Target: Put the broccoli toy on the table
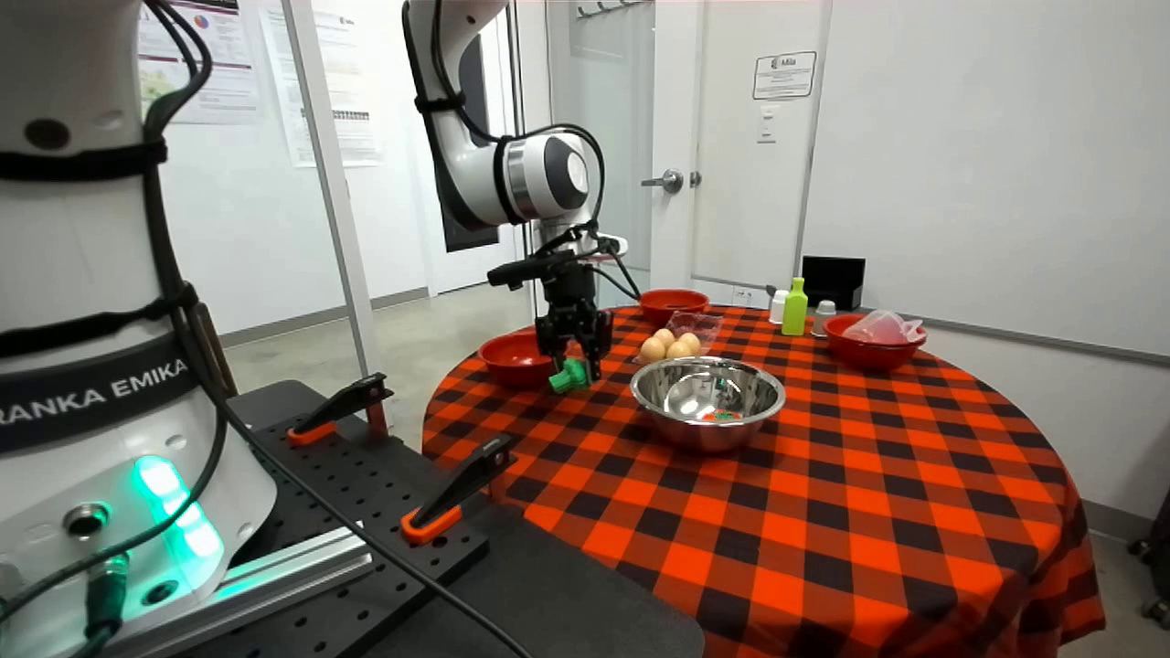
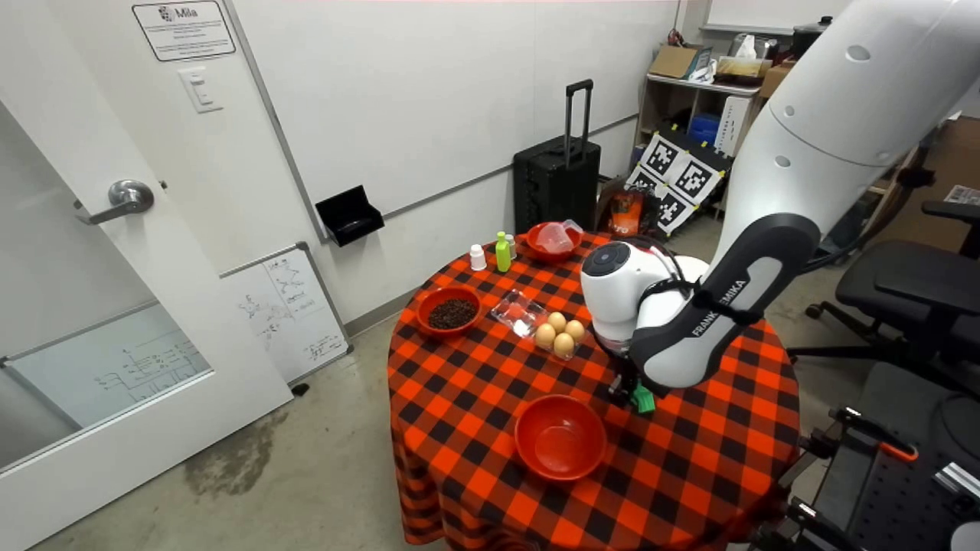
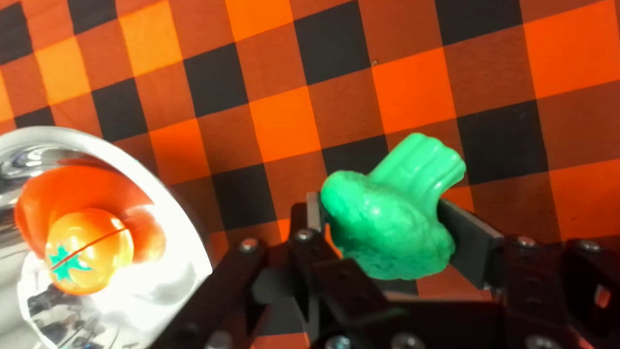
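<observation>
First, in an exterior view, stood the white robot base (image 1: 101,274) and two black-and-orange clamps (image 1: 468,480). Next lay the round tabletop (image 1: 868,512), spread with a red-and-black checked cloth (image 1: 914,429). One steel bowl (image 1: 681,431) stood on it, holding a round toy (image 3: 101,242), orange-red with a green star-shaped patch. One gripper (image 1: 576,367), pointing down, was clamped on the broccoli toy (image 3: 387,228): green, lumpy, stem poking out to one side. It was low at the cloth, between the steel bowl and the nearest red bowl (image 2: 560,440); whether it touched could not be told. Beyond sat brown eggs (image 1: 672,345), a clear plastic carton (image 2: 519,312) beside them. Farther off were a second red bowl (image 1: 868,356) holding a translucent plastic item (image 1: 882,326), a yellow-green bottle (image 1: 794,311) between two small containers (image 1: 824,316), and a third red bowl (image 1: 676,316) with small dark bits (image 2: 452,314). Last hung the whiteboard (image 2: 459,99).
</observation>
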Controlling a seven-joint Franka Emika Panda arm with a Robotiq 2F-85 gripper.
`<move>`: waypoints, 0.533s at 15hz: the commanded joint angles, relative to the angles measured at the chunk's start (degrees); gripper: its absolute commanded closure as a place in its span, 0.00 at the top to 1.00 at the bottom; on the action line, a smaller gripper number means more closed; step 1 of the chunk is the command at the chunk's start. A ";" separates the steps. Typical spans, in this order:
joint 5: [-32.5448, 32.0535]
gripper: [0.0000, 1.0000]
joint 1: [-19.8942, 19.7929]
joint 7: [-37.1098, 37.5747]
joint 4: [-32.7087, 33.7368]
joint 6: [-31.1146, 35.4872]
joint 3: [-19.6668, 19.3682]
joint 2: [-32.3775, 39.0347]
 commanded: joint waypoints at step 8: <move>6.05 0.87 -0.16 -1.72 6.40 -0.56 -0.35 7.29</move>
